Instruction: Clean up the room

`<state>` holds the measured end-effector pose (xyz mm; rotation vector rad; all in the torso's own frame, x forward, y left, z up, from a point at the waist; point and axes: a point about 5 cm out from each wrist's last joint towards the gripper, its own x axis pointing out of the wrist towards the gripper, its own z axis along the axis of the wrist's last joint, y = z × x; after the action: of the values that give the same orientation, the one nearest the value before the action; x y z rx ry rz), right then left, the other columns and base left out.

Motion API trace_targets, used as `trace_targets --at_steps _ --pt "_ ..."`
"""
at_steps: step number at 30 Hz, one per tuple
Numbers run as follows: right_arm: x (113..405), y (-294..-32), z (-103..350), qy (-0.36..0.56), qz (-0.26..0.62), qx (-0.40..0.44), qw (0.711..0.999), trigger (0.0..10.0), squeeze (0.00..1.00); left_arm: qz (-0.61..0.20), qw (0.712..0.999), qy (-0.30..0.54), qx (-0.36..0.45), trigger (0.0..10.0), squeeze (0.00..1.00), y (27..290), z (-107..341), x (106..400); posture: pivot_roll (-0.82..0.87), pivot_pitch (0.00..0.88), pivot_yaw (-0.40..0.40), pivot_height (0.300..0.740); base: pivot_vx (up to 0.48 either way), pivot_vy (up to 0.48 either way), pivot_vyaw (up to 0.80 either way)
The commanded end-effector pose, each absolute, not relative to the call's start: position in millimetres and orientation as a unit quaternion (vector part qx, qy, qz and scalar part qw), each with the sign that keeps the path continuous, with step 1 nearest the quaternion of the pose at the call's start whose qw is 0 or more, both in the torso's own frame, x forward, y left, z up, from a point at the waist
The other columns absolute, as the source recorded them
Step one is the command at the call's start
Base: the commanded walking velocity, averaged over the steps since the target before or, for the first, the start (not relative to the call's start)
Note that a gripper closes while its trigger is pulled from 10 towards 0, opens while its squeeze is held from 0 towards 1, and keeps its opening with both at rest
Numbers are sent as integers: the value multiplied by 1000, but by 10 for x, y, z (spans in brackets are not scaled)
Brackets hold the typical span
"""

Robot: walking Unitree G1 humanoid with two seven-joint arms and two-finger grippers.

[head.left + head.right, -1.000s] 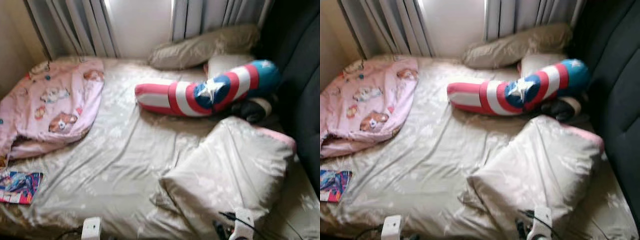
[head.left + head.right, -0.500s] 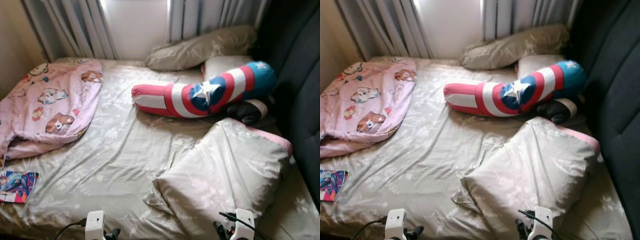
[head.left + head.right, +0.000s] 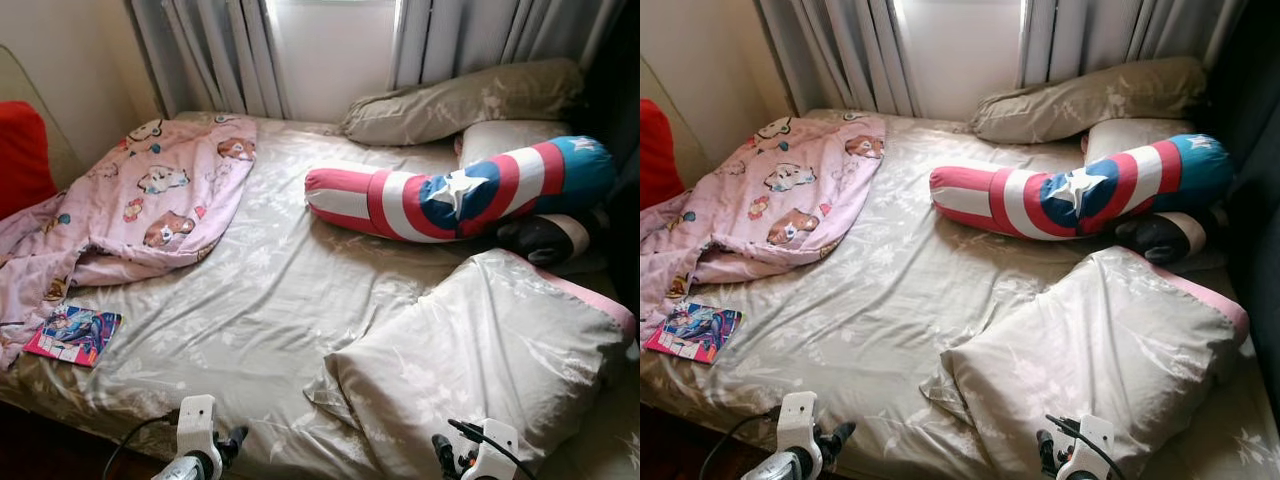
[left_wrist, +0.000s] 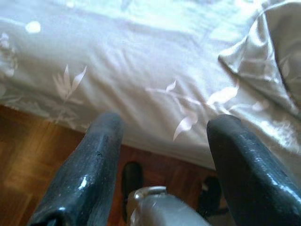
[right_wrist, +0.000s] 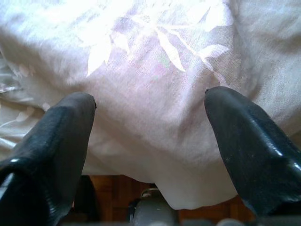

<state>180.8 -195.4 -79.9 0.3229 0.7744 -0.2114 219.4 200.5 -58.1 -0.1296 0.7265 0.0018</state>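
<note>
A bed with a beige leaf-print sheet (image 3: 260,300) lies before me. A crumpled pink cartoon blanket (image 3: 150,210) covers its left side, and a colourful comic book (image 3: 72,334) lies near the front left corner. A red, white and blue star bolster (image 3: 450,195) lies across the right half. A large beige pillow (image 3: 490,350) lies askew at front right. My left gripper (image 4: 164,120) is open over the bed's front edge, above the wood floor. My right gripper (image 5: 150,94) is open against the beige pillow's cloth.
Two more beige pillows (image 3: 450,100) and a dark plush thing (image 3: 545,238) lie at the far right by a dark headboard (image 3: 1255,200). A red cushion (image 3: 20,155) stands at the left wall. Grey curtains (image 3: 230,55) hang behind.
The whole view has swung left and sharpened, so the left wall and red cushion now show. My left wrist sits slightly higher at the bottom edge. Nothing on the bed has moved.
</note>
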Motion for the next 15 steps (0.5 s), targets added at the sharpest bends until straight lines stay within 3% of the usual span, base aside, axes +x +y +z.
trace_targets --at_steps 1,3,6,9,15 --pt "1790 -1935 -813 379 -108 161 905 10000 0 2 937 343 -65 10000 0 1993 -541 2256 80 0 -3 740 0 0 0" --pt "1780 -1931 -821 383 -110 165 902 10000 0 0 936 347 -59 10000 0 1966 -549 2255 79 0 -1 740 341 0 -712" --pt "2167 -1905 -623 345 -95 148 922 10000 0 -8 933 356 -57 10000 0 1914 -582 2218 82 0 -2 740 386 0 -704" --pt "2145 -1909 -637 350 -97 145 920 10000 0 -8 932 357 -58 10000 0 1908 -599 2189 80 0 -4 740 365 0 -690" --pt "2097 -1952 -658 353 -106 142 919 10000 0 -5 932 359 -55 10000 0 1946 -608 2161 85 0 -6 740 0 0 0"
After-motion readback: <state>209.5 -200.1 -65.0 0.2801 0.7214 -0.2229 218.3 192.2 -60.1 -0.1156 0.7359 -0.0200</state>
